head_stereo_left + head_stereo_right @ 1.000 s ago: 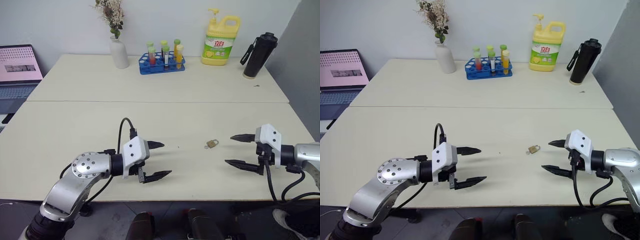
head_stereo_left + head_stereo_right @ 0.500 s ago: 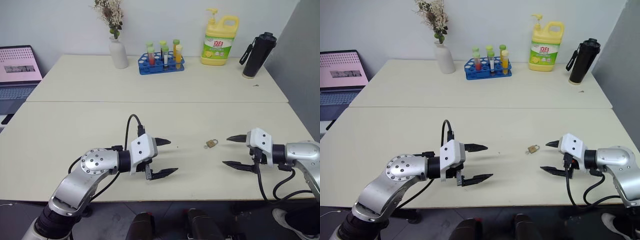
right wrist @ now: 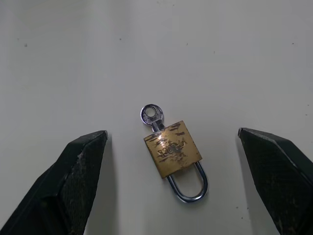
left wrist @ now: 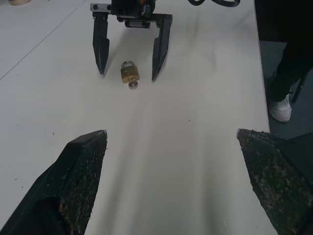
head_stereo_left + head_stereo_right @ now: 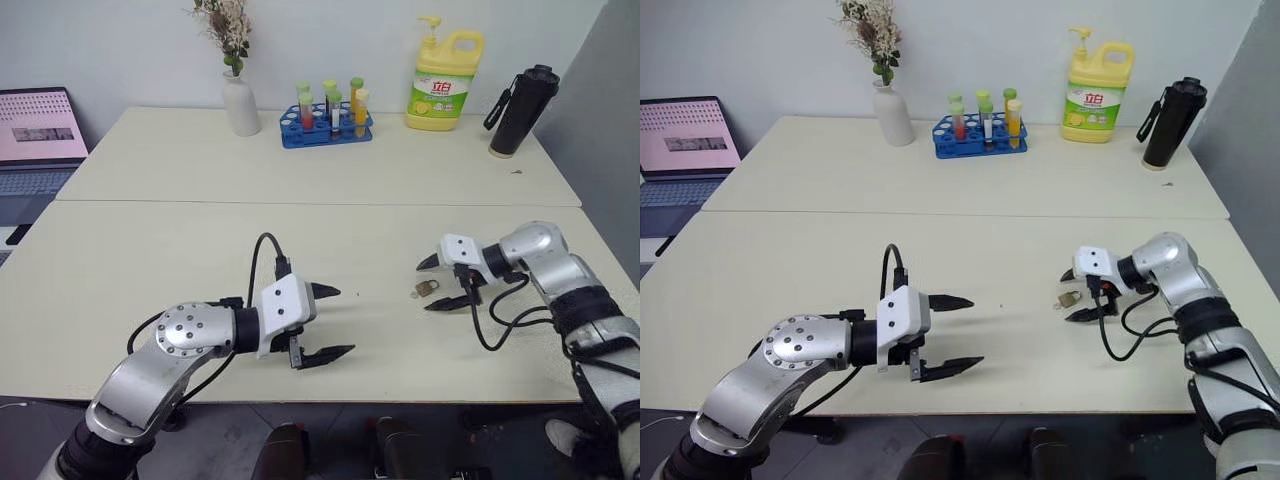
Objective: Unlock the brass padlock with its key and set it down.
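The brass padlock lies flat on the cream table, right of centre, with its silvery shackle seated in the body. The key sticks out of the body's other end, ring head showing. My right gripper is open and low over the table. Its black fingers stand on either side of the padlock without touching it. My left gripper is open and holds nothing, hovering near the table's front edge. It points across at the padlock from well to its left.
Along the far edge stand a white vase with dried flowers, a blue test-tube rack, a yellow detergent bottle and a black bottle. A laptop sits far left. A seam crosses the table.
My right gripper has swung forward and left, from a spot right of the padlock to straddling it. The left gripper has stayed about where it was, still open.
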